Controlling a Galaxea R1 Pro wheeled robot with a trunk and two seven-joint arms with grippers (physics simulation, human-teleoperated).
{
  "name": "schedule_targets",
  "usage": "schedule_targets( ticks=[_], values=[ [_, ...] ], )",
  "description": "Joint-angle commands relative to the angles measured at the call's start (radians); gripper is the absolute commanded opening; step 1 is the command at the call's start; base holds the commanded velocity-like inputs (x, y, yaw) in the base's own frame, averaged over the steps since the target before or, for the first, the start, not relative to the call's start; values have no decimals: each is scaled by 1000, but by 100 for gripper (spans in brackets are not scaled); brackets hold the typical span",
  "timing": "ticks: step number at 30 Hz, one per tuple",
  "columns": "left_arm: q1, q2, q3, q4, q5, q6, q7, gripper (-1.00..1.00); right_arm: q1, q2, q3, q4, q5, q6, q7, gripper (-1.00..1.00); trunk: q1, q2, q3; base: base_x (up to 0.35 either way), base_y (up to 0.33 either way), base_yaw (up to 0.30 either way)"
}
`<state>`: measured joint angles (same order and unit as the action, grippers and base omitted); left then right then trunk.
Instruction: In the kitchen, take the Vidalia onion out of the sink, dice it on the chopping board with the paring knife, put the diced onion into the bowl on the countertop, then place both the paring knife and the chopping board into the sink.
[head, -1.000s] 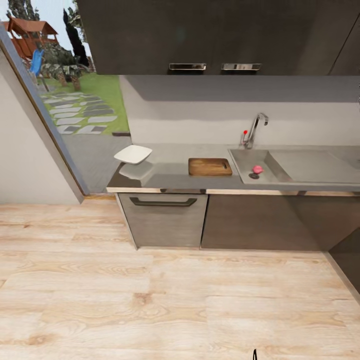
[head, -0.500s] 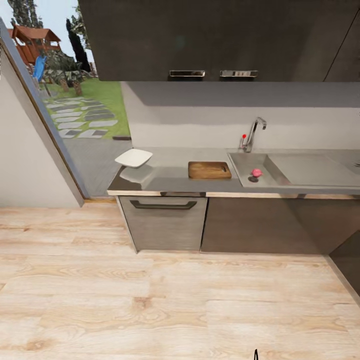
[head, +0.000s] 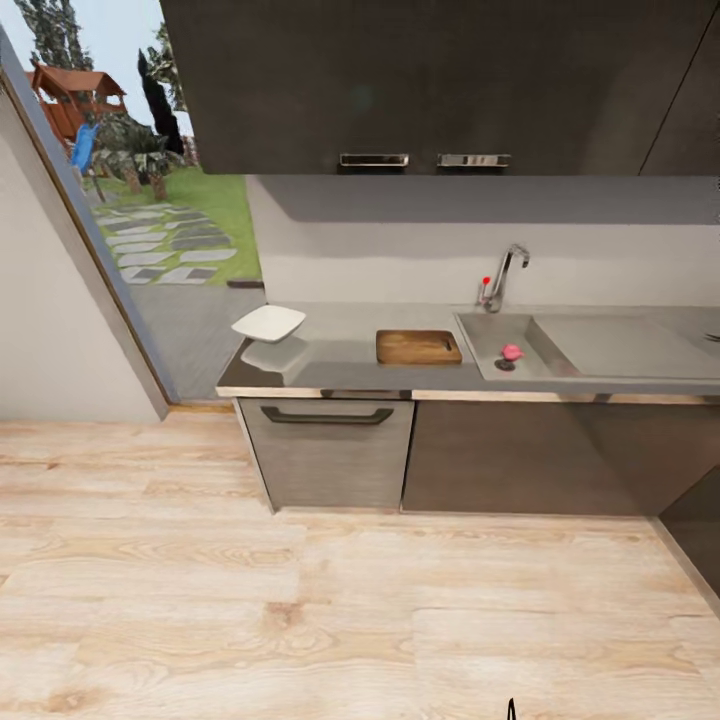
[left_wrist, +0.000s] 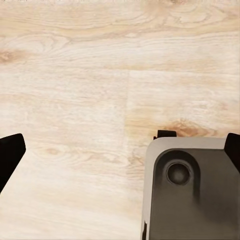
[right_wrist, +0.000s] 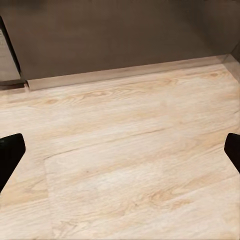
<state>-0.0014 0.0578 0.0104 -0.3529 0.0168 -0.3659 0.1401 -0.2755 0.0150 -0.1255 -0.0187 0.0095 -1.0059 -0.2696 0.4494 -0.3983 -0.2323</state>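
Across the floor, the glossy grey countertop (head: 340, 372) carries the white bowl (head: 268, 322) at its left end and the brown chopping board (head: 418, 346) at its middle. Right of the board lies the recessed sink (head: 480, 335), with the pink Vidalia onion (head: 512, 352) by its drain. The paring knife is out of view. My left gripper (left_wrist: 120, 155) hangs open over the wood floor beside the robot's grey base (left_wrist: 192, 195). My right gripper (right_wrist: 120, 152) is open too, above the floor near dark cabinet fronts, with nothing between its fingers.
A chrome faucet (head: 503, 275) with a red knob stands behind the sink. Dark upper cabinets (head: 430, 80) hang over the counter. A drawer front with a handle (head: 327, 415) sits under the bowl end. Left is a glass wall onto a garden (head: 150, 230). Light wood floor (head: 340, 600) lies between me and the counter.
The whole head view has shifted: counter, sink and cabinets sit slightly lower in the picture. The bowl, board and onion keep their places on the counter.
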Motion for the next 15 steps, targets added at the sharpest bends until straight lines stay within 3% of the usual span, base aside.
schedule_targets(
  ticks=[1,15],
  values=[
    [0,0,0,0,2,-2,1,100,-1,0,-6,0,1,-3,3,100,1,-2,0,0,0,0],
    [0,0,0,1,2,-2,1,100,-1,0,-6,0,1,-3,3,100,1,-2,22,0,0,0]
  ],
)
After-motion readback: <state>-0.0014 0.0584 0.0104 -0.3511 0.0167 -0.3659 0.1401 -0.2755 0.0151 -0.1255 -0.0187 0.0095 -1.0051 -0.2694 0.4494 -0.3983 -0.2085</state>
